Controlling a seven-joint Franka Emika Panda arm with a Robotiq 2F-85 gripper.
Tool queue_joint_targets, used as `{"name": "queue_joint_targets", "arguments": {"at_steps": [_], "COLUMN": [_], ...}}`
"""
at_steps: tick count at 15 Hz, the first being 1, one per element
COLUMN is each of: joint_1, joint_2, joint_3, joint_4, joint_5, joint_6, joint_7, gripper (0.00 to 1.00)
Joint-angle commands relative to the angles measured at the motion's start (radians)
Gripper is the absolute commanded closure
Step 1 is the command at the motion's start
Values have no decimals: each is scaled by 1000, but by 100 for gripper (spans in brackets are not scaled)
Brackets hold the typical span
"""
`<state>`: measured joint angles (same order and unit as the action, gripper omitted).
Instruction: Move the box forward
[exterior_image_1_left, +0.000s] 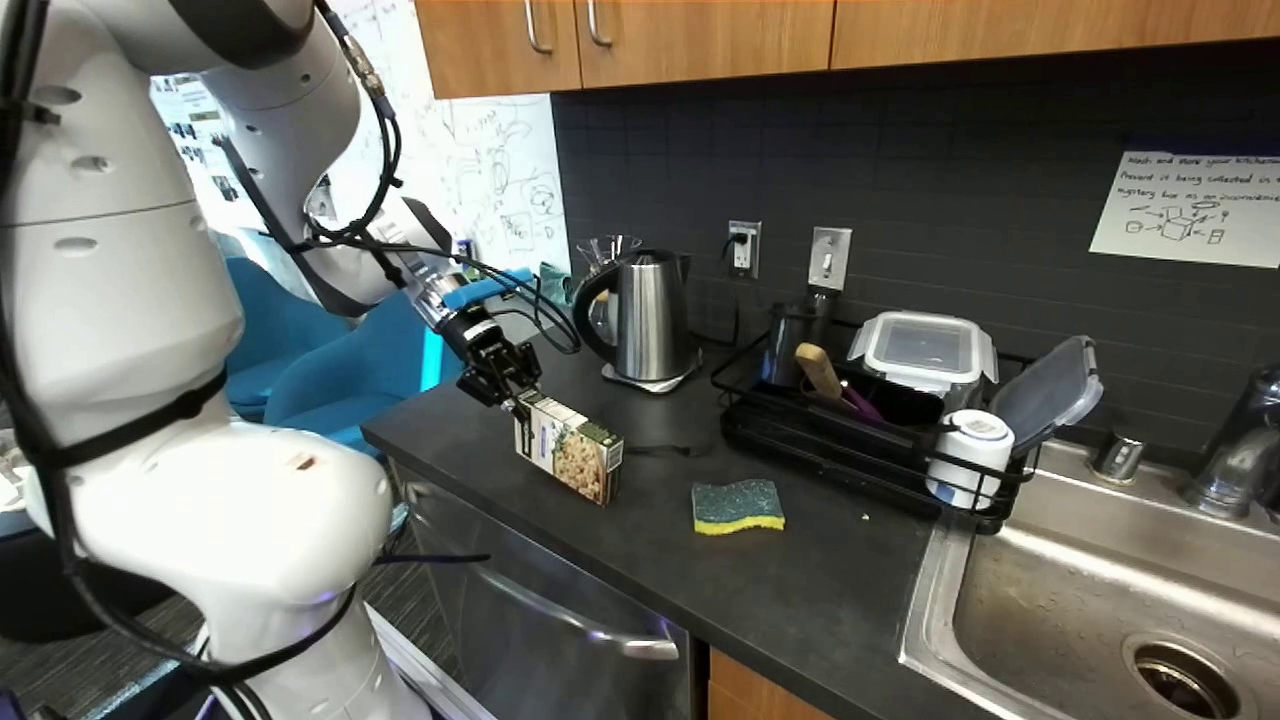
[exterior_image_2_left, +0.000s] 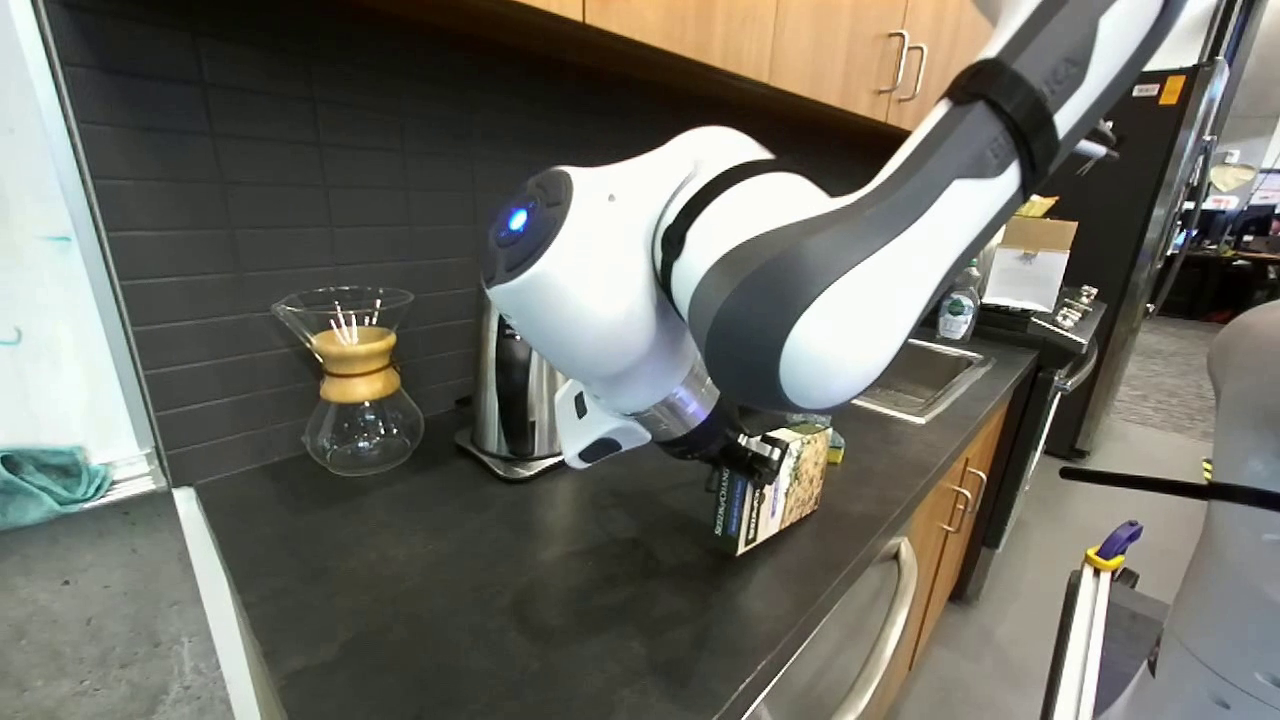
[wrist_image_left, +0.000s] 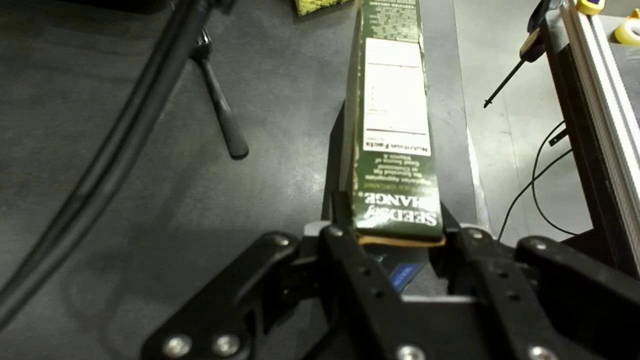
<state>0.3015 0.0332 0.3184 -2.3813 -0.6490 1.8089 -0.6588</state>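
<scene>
The box is a small printed carton standing on its long narrow side on or just above the dark counter, near the front edge; I cannot tell if it touches. It also shows in an exterior view. In the wrist view its green top face carries a white nutrition label and points away from me. My gripper is at the near end of the box, with a finger against each long side. It is shut on the box. The fingers' lower parts are hidden by the box and arm.
A yellow-green sponge lies beyond the box, and a dark fork lies beside it. A steel kettle and glass carafe stand by the wall. A black dish rack and sink are farther along.
</scene>
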Motion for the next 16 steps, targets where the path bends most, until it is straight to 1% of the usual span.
{"name": "queue_joint_targets", "arguments": {"at_steps": [1,9,16], "joint_1": [7,14,14], "joint_2": [29,27,30], "joint_3": [3,13,14], "joint_4": [19,-8,-43], "joint_5": [-21,-25,-77], "joint_6": [-27,-22,-15], "joint_7": [17,10,22], "gripper": [88,88,88]}}
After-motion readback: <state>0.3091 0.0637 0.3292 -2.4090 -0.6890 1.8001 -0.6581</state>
